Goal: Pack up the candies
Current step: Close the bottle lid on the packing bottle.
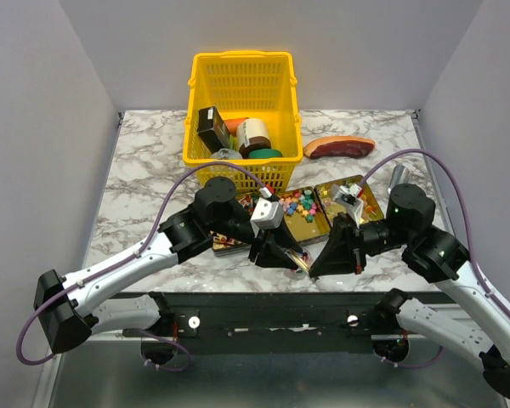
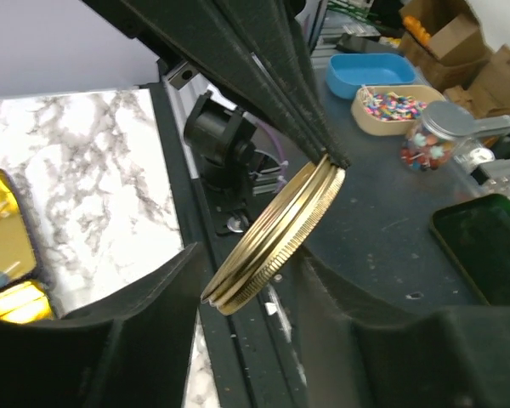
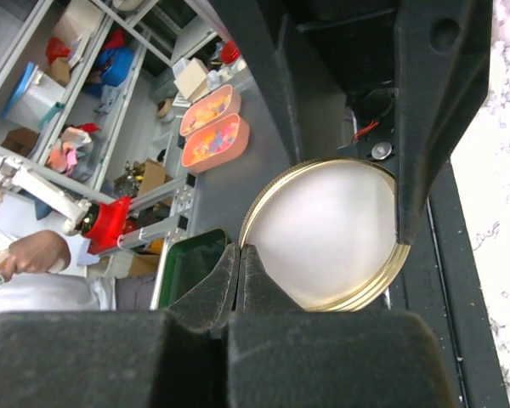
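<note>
We see the right end effector (image 3: pixel 240 255) pressed together, its tips pinching the rim of a gold lid (image 3: pixel 327 234) held in the air over the near edge of the marble surface (image 1: pixel 144 170). The left end effector (image 1: pixel 276 251) is spread around that same lid. One finger (image 2: pixel 166 314) touches its lower edge, and a gap shows at the other finger. The candies (image 1: pixel 299 204) lie in open gold tins (image 1: pixel 320 228) at the middle of the surface, just behind both end effectors. Behind the tins stands a yellow basket (image 1: pixel 238 85) of groceries, with a reddish slab (image 1: pixel 338 146) to its right.
</note>
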{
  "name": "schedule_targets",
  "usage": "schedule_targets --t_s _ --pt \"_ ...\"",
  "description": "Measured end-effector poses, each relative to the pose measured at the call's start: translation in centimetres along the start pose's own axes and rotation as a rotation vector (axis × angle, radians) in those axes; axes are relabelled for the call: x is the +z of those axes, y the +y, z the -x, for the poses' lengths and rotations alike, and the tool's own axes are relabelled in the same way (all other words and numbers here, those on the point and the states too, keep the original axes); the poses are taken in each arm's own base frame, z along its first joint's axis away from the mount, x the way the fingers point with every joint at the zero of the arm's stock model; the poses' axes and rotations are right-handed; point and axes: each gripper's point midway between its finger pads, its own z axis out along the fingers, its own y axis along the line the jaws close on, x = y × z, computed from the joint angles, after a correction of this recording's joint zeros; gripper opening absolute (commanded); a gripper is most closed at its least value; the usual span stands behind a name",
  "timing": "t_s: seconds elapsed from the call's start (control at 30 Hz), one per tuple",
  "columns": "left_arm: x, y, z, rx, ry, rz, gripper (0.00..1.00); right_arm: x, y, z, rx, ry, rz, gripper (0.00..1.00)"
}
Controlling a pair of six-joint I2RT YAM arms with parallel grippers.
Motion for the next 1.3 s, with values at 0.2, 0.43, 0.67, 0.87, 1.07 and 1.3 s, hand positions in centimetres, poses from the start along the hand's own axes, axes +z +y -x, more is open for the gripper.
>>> schedule_targets --t_s 0.2,0.43,0.67,0.87,1.07,1.3 --pt "-0.1 -1.3 -0.4 0.006 0.009 -0.062 0.12 -0.1 0.3 -0.8 0.02 0.008 0.025 0.07" --pt "0.1 -2.0 -0.9 -0.016 0.002 -0.09 0.03 -0.1 -0.5 -1.1 0.048 -0.019 -0.019 0.46" --pt "0.5 0.1 -2.6 -0.165 -0.04 0.045 0.02 -0.7 -5.8 -0.8 0.101 -0.15 -0.306 0.81" --pt "0.4 2.8 -6.1 -0.428 -0.058 0.242 0.01 -3.3 -10.7 -1.3 0.144 -0.29 -0.594 0.77" --pt "0.0 6.2 -9.9 -0.713 -0.085 0.468 0.02 -5.8 -15.1 -3.1 0.233 -0.341 -0.844 0.76" --pt "-0.7 8.6 -15.3 -0.951 -0.092 0.664 0.02 -7.3 -19.0 -6.5 0.322 -0.3 -1.026 0.75"
